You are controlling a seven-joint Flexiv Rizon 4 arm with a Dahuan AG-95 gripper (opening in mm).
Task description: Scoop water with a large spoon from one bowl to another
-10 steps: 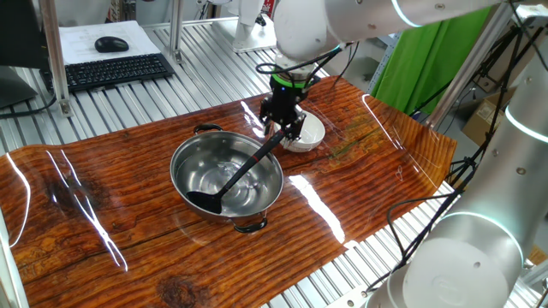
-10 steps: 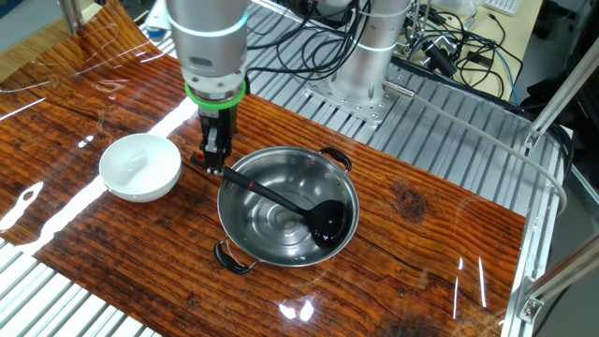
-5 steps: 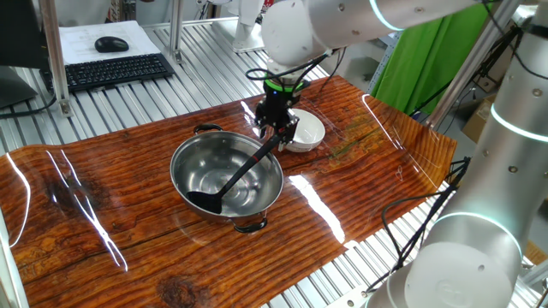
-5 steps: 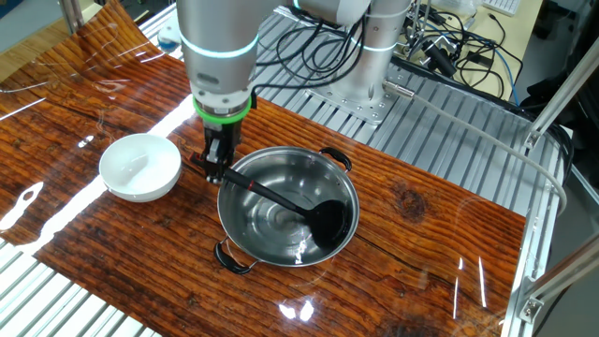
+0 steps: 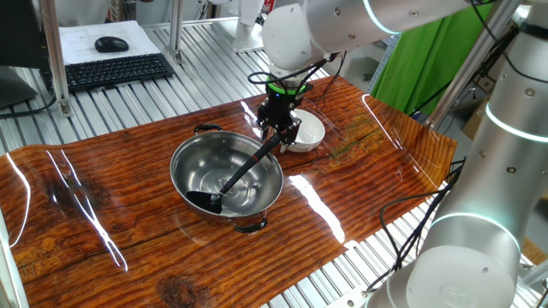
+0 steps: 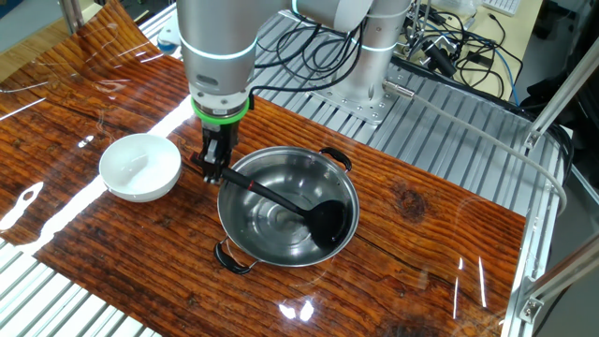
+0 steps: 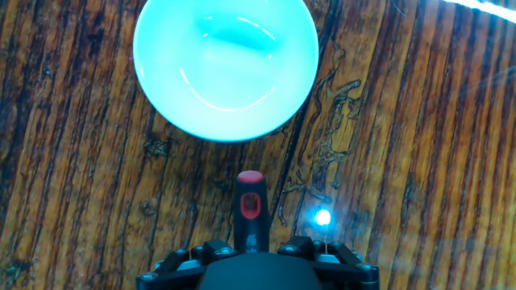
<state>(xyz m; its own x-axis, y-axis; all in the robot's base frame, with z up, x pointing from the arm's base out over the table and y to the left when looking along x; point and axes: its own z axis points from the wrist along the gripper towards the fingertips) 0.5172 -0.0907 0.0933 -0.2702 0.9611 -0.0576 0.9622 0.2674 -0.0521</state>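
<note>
now your gripper [image 6: 214, 168] is clamped on the spoon [image 6: 298, 208] handle, scoop low in the steel bowl [image 6: 343, 189]. lift level and slowly, then carry toward the white bowl [image 6: 139, 167] at nine o'clock.

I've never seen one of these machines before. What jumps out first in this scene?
A big shiny steel bowl sits mid-table on the glossy wood. A long black ladle slants into it, its scoop down inside, its handle end pinched by the robot's hand at the rim. Just beside the steel bowl sits a small white bowl.
</note>
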